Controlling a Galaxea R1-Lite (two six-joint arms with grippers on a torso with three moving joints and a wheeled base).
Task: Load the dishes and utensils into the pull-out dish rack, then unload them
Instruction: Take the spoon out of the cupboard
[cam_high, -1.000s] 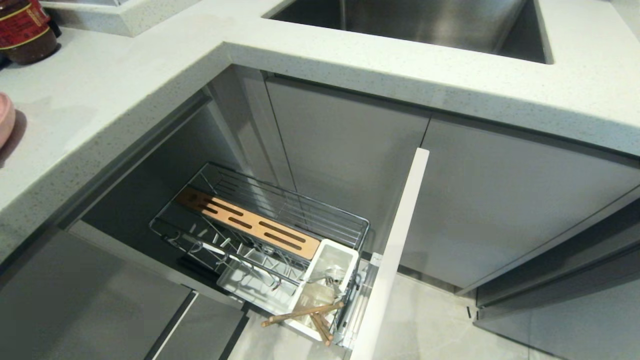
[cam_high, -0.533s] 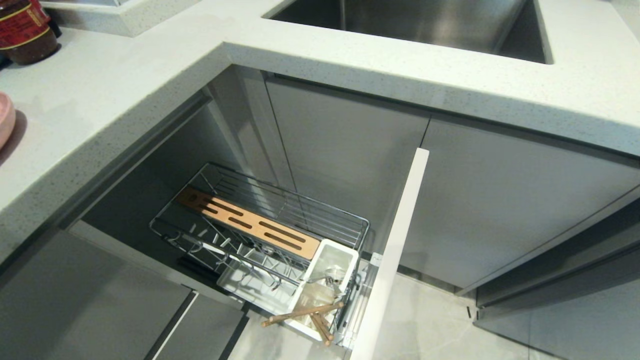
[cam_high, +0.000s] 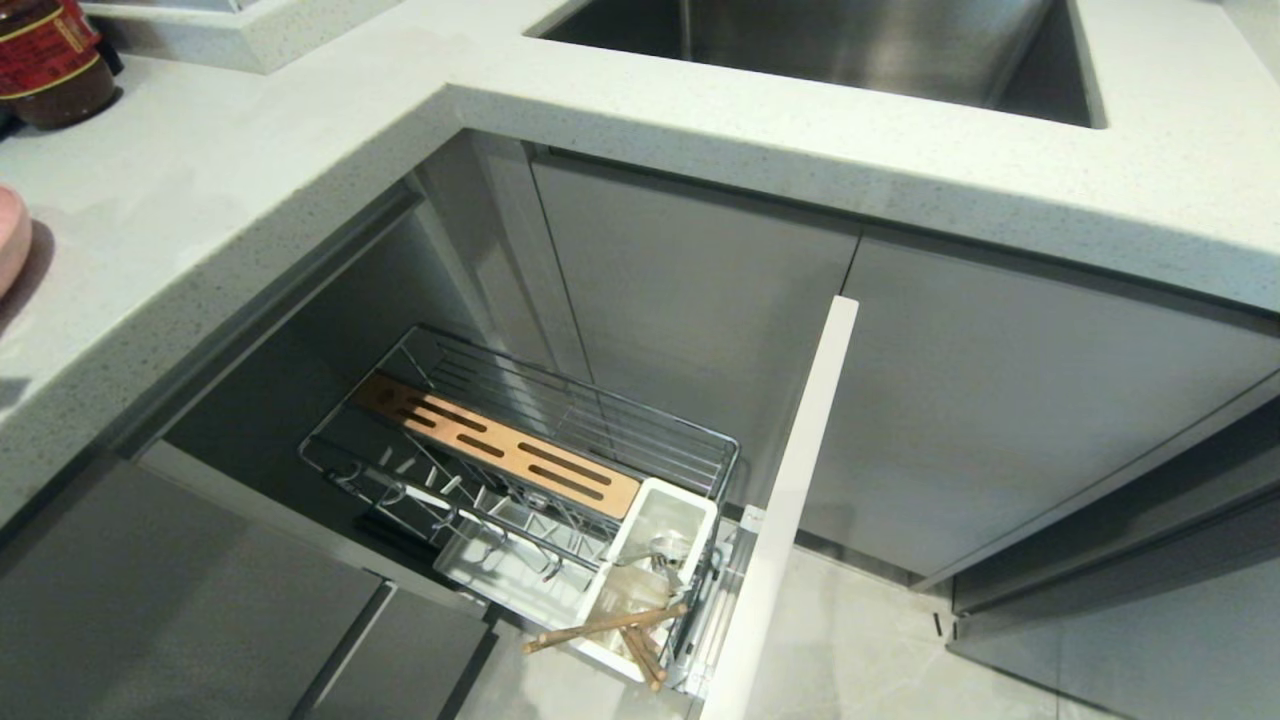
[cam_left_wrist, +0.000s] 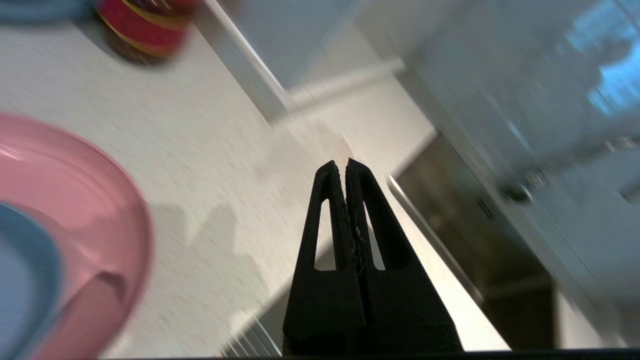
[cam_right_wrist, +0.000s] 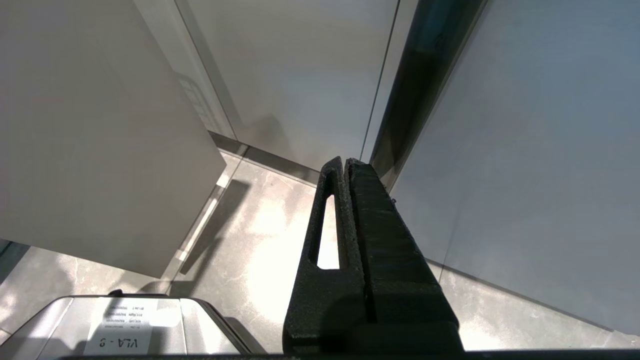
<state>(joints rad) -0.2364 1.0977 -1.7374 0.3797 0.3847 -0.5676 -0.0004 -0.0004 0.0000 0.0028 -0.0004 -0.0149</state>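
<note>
**Rack pulled out, our jaws empty**

We see the pale speckled surface running along two sides, a steel sink sunk into its far edge. Below its inner corner the dish rack stands pulled out, its tall white front panel edge-on. The pink plate lies on the surface at its left edge, the blue bowl sitting on it. In the rack's white cup the chopsticks lean out over the rim, the spoon beside them. Our left gripper hangs above the surface, just beside the plate, jaws pressed together on nothing. Our right gripper, well above the floor by the cabinets, has its jaws pressed together too.
</note>
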